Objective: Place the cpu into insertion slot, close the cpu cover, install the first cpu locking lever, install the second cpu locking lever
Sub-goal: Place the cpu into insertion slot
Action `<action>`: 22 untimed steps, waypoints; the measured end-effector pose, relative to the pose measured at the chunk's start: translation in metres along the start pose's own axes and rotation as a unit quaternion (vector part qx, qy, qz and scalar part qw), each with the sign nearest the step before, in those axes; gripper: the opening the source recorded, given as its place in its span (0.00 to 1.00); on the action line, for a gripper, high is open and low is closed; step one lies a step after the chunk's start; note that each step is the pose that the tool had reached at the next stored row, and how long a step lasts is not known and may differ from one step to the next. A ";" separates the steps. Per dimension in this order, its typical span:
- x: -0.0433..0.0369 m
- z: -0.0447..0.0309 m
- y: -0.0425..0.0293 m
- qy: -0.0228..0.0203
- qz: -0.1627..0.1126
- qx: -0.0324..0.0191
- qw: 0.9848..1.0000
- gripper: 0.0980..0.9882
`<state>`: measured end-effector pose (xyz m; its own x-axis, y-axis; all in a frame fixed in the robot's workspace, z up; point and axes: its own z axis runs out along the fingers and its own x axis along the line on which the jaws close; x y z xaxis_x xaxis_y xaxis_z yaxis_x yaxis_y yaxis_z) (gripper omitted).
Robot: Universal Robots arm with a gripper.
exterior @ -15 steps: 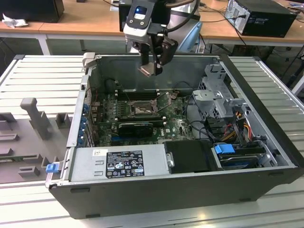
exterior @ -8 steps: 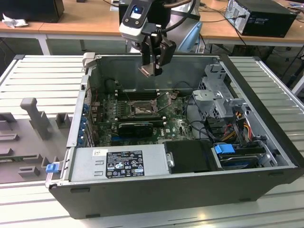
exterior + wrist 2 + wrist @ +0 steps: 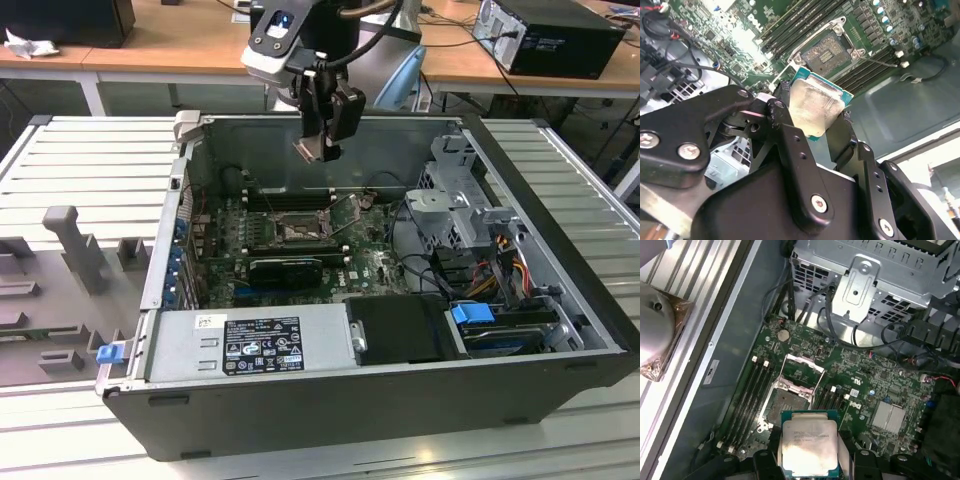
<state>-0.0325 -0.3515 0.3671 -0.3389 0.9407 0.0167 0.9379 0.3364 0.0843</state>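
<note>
ribbed grey table [image 3: 80,150], open computer case [image 3: 540,380], arm [image 3: 285,40] straight down, tool [image 3: 318,152] tight on the cpu [image 3: 809,447] above the insertion slot [image 3: 297,228]

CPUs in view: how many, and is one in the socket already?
1. The cpu is clamped in the hand, above the open case. The insertion slot is bare, its cpu cover flipped open. The case could hide others.

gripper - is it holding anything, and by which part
The gripper holds the cpu, clamped by two opposite side edges.
</note>
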 end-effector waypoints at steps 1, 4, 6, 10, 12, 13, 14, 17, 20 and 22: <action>0.0000 0.0002 0.0000 -0.001 0.011 0.000 1.000 0.48; 0.0000 0.0006 -0.0001 -0.004 0.041 -0.001 0.999 0.48; 0.0000 0.0007 -0.0001 -0.005 0.055 -0.001 0.998 0.48; 0.0000 0.0011 -0.0001 -0.007 0.084 -0.001 0.996 0.48; 0.0000 0.0014 -0.0001 -0.009 0.106 -0.002 0.994 0.48; 0.0000 0.0017 -0.0001 -0.010 0.117 -0.002 0.993 0.48; 0.0001 0.0025 -0.0002 -0.011 0.131 -0.002 0.991 0.48; 0.0036 0.0089 0.0006 -0.011 0.137 0.000 0.991 0.48; 0.0050 0.0126 0.0008 -0.010 0.138 0.006 0.990 0.48; 0.0052 0.0141 0.0007 -0.009 0.140 0.010 0.990 0.48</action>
<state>-0.0325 -0.3457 0.3531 -0.0638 0.9978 0.0180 0.9962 0.0626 0.0598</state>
